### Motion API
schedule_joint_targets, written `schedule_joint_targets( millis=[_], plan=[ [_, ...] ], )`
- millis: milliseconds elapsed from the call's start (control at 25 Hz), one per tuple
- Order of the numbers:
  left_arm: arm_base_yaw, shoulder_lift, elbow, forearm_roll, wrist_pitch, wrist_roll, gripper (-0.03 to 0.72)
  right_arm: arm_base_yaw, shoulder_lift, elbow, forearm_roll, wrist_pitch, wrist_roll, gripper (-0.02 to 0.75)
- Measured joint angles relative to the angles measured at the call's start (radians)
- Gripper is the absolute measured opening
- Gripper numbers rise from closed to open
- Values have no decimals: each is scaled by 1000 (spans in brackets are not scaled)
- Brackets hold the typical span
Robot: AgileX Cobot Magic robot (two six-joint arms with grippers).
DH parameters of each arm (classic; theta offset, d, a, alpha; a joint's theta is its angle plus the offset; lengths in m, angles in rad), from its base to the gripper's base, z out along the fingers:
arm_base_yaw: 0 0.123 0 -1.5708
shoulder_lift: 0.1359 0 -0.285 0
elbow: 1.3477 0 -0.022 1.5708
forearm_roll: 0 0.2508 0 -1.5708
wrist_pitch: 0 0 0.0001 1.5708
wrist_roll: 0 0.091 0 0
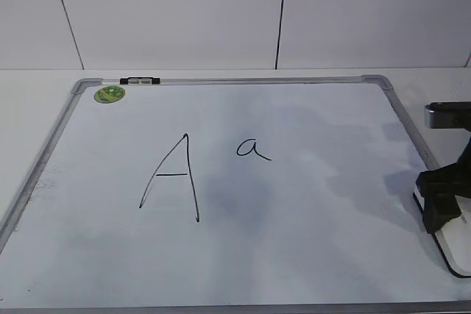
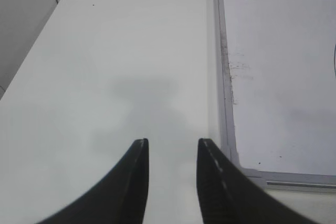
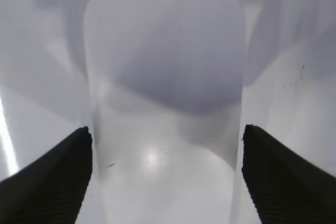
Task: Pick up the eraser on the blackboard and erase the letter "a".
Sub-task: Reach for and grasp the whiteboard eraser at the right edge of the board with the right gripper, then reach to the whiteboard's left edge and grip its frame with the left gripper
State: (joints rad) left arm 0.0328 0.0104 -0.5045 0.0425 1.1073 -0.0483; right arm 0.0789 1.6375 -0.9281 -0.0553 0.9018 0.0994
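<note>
1. One white dry-erase blackboard with a grey metal frame (image 1: 394, 104) lay on the white bench, bearing two handwritten letters: one large black "A" (image 1: 173, 178) and one small black letter "a" (image 1: 252, 150).
2. One white rounded-rectangular plastic eraser (image 3: 165, 93) lay near the board's right edge, toward the bench's front right corner.
3. The right wrist view and the exterior high view showed the right gripper (image 3: 165, 174), spread wide, its fingers flanking the eraser's sides; actual contact could not be told.
4. Only the left wrist view showed the left gripper (image 2: 173, 174), parted and empty, over bare bench beside the board's left edge.
5. The eraser's long axis ran away from the gripper, along the board's right frame.
</note>
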Motion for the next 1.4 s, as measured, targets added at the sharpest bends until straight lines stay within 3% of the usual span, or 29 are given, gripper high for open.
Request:
schedule_joint_targets(
  millis=[1120, 1400],
  plan=[
    [0, 0, 0, 0, 0, 0, 235, 0, 41, -2, -4, 0, 0, 614],
    [0, 0, 0, 0, 0, 0, 235, 0, 42, -2, 1, -2, 0, 557]
  ],
)
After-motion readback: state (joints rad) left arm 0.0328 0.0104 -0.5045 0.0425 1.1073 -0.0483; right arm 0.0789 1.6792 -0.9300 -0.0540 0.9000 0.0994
